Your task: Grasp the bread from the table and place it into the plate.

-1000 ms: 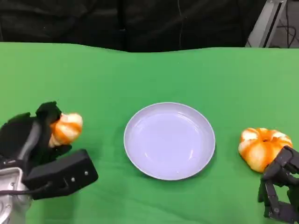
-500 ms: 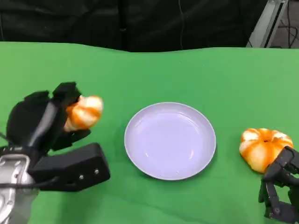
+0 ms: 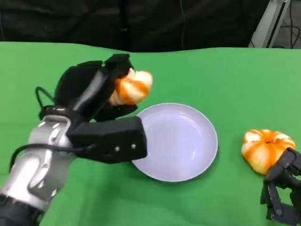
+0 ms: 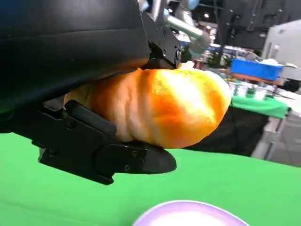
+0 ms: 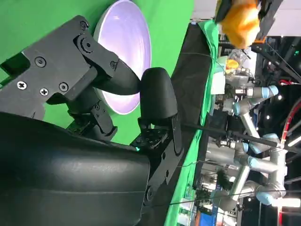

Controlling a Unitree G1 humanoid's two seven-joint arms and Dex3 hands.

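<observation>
My left hand [image 3: 96, 92] grips an orange-and-white bread roll [image 3: 132, 87] and holds it in the air above the far left rim of the white plate [image 3: 207, 141]. The left wrist view shows the roll [image 4: 164, 106] clamped between black fingers [image 4: 108, 155], with the plate's rim [image 4: 188, 216] just below. A second, pumpkin-shaped bread [image 3: 264, 148] lies on the green cloth right of the plate. Beside it, at the lower right corner, my right hand [image 3: 282, 188] rests with nothing in it. The right wrist view shows that hand's fingers [image 5: 117, 77] closed, the plate [image 5: 129, 37] and the held roll [image 5: 240, 21] beyond.
A green cloth [image 3: 211, 75] covers the table up to its far edge, with black curtains behind. A metal stand [image 3: 268, 21] rises at the back right. My left forearm [image 3: 42, 165] crosses the near left part of the table.
My left hand has lifted the roll and carried it right and away from me, from the table's left side to the plate's far left rim. The right hand and second bread stayed put.
</observation>
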